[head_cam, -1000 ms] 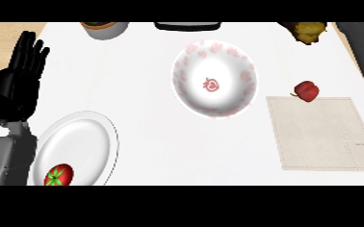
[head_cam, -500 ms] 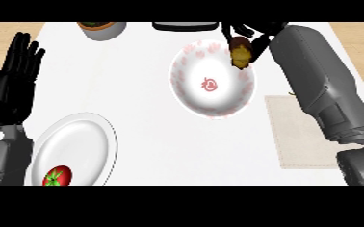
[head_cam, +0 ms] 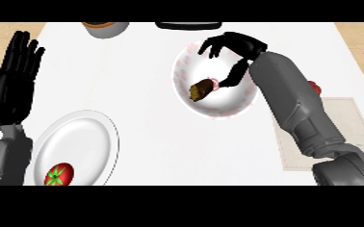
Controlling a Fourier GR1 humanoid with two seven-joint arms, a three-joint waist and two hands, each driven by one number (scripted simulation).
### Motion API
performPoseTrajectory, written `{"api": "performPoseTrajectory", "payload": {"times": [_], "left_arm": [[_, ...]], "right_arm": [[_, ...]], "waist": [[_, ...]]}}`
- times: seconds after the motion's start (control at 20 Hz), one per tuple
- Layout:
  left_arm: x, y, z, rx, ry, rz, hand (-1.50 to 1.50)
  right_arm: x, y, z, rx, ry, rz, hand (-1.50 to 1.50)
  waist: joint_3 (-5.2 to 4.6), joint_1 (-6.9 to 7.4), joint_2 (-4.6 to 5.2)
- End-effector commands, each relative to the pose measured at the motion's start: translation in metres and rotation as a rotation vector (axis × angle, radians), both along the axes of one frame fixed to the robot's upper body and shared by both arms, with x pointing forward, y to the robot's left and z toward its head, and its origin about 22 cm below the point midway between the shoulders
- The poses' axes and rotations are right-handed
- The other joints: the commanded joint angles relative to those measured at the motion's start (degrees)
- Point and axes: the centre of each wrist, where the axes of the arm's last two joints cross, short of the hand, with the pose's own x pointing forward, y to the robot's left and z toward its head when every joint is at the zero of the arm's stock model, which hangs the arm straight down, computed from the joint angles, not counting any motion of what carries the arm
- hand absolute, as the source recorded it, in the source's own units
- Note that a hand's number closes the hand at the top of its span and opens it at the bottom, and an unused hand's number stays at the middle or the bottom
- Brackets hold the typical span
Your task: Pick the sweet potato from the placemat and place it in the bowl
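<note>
No legible writing or labels anywhere. Sweet potato [head_cam: 202, 89] lies inside bowl [head_cam: 186, 67], left of centre, touching no finger. Right hand [head_cam: 235, 48] above bowl's far rim, fingers spread, released, holding nothing. Left hand [head_cam: 19, 74] open, fingers up, at counter's left edge. Placemat [head_cam: 341, 125] at right, partly under forearm. Plate [head_cam: 85, 139] with tomato [head_cam: 59, 174] lower left; bare counter between plate and bowl.

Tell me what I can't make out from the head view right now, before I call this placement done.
- Placemat: the right forearm covers its left part and the view's right edge cuts it.
- Red object above the placemat: mostly behind the forearm, so I can't identify it.
- Bowl: the right hand and forearm hide its right rim.
- Sweet potato: over the bowl's inside; resting or still falling, can't tell.
</note>
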Motion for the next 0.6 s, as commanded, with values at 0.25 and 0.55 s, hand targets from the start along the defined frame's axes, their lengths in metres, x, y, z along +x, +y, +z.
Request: {"api": "performPoseTrajectory", "payload": {"times": [0.25, 0.55], "left_arm": [[0.006, -0.015, -0.011, -0.008, 0.009, -0.021, 0.00], [0.004, -0.008, -0.004, 0.016, -0.002, -0.003, 0.00]], "right_arm": [[0.000, -0.013, -0.006, 0.386, 0.030, -0.125, -1.50], [0.008, -0.079, 0.023, 0.531, -0.012, -0.302, -1.50]], "waist": [[0.04, 0.52, 0.50], [0.06, 1.16, 0.68]]}}
